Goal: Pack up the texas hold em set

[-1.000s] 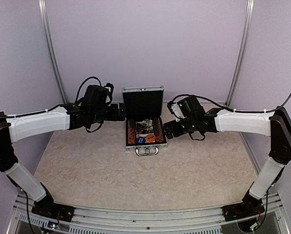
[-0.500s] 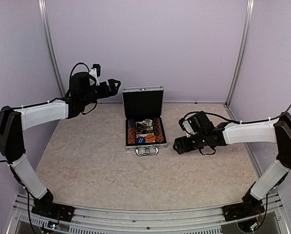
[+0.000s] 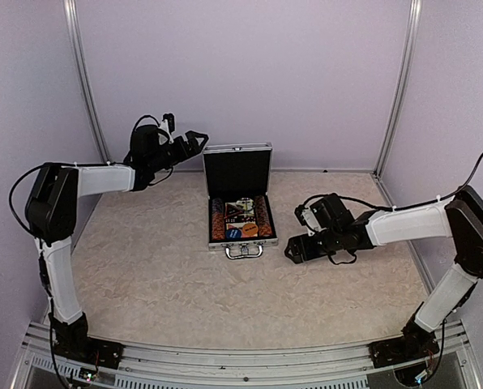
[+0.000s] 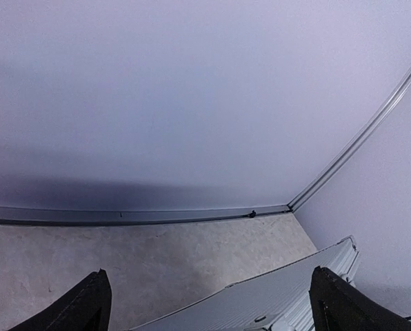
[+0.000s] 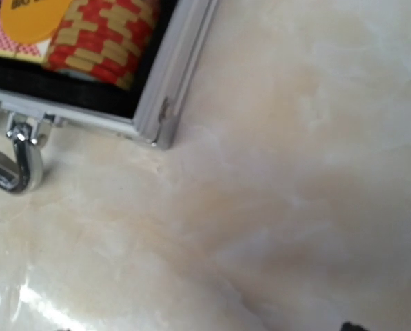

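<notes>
Case (image 3: 243, 243) sits centre frame on the bench (image 3: 144, 275), lid (image 3: 237, 170) upright, chips (image 3: 218, 220) inside. Left end effector (image 3: 199, 141) — spread wide — hovers by the lid's upper-left corner; right end effector (image 3: 292, 251) at lower right, spread open. Tip the lid's top edge forward slowly — base steadied.

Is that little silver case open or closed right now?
Open: the lid of the case stands upright at the back, and chips show inside.
</notes>
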Available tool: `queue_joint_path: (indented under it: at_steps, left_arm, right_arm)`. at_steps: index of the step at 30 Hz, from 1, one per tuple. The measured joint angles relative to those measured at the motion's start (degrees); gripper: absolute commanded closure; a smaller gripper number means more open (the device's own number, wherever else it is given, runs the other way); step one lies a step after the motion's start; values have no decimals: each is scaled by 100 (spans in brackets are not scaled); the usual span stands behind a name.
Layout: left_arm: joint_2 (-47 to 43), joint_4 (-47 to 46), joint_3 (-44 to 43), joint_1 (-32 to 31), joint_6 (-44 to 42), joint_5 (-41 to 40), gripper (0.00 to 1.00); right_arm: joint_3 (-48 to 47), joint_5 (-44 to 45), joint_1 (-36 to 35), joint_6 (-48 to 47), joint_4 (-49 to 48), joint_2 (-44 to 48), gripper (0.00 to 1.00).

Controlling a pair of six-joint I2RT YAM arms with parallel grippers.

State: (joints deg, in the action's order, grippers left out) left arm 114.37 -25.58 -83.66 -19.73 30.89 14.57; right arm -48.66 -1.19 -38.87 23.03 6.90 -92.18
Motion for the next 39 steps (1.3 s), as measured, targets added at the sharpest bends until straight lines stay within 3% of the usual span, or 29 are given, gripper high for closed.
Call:
queue_joint_path:
  at_steps: [3,13,19,24,29,36,39]
  left_arm:
    - [122,-175,7,2,192,238,2]
    - [503,-949,120,-13,745,1222,20]
    - [452,-1248,409,-63,833,1606,21]
    - [168,-1377,914,-155,807,1714,19]
    - [-42,-1558,1394,-258,868,1738,18]
    - [-337,-1639,1969,-411,951,1759,2]
    - [-647,-1641,2159,-522,892,1735,1]
  right_arm:
    - [0,-160,17,4,-131,-179,18]
    - [-481,-835,376,-44,-315,-772,22]
    - [-901,-1064,485,-87,-356,-1014,23]
    - [-1281,-1233,592,-114,-356,-1257,25]
    - [-1628,-1729,892,-55,-472,-1725,48]
    - [-1399,-2787,1408,457,-1268,-2009,48]
    - [-1443,-3193,1480,654,-1722,-2223,48]
